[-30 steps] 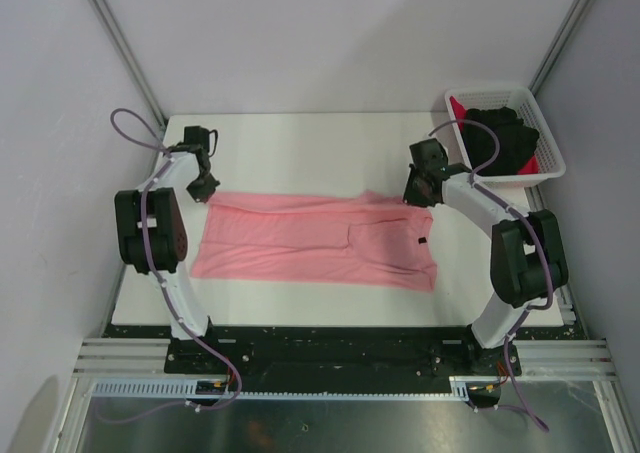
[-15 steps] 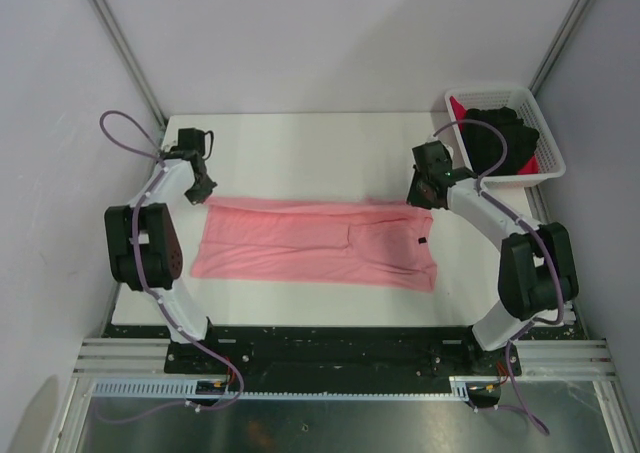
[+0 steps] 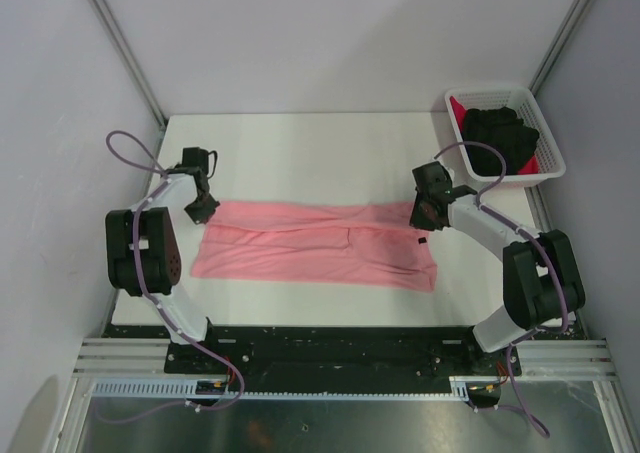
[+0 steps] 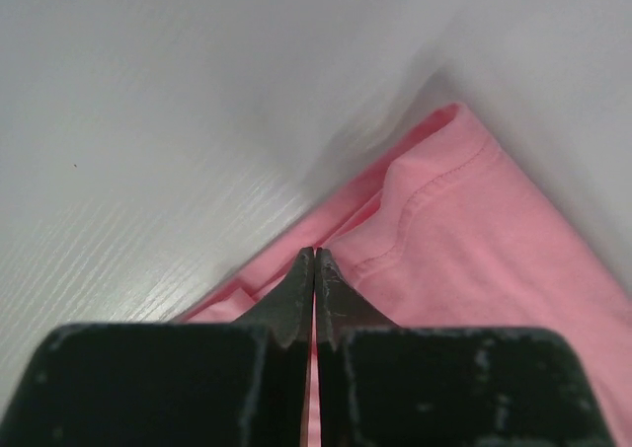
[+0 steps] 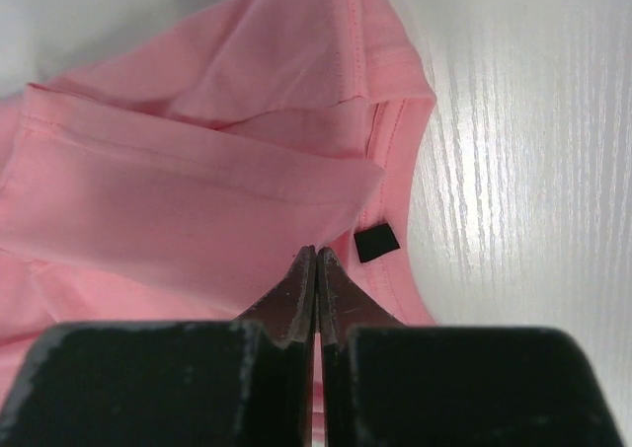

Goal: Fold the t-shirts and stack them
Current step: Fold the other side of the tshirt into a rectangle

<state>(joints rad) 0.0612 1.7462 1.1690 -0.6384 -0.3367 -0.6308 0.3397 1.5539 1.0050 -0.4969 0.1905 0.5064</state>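
Note:
The salmon-pink t-shirt (image 3: 315,245) lies lengthwise across the middle of the white table (image 3: 320,153), its far long edge lifted and folded toward me. My left gripper (image 3: 205,206) is shut on the shirt's far left corner (image 4: 434,200); its tips (image 4: 315,253) pinch cloth. My right gripper (image 3: 426,216) is shut on the far edge near the collar (image 5: 197,200), its tips (image 5: 315,253) beside the dark neck label (image 5: 376,242). The black t-shirt (image 3: 500,133) lies on the bright red t-shirt (image 3: 457,106) in the basket.
The white lattice basket (image 3: 548,143) stands at the table's far right corner. Grey walls and metal frame posts (image 3: 120,43) enclose the table on three sides. Bare white table (image 5: 533,171) shows to the right of the collar.
Both grippers have moved toward the near side, carrying the pink shirt's far edge with them. The shirt now looks narrower from far to near.

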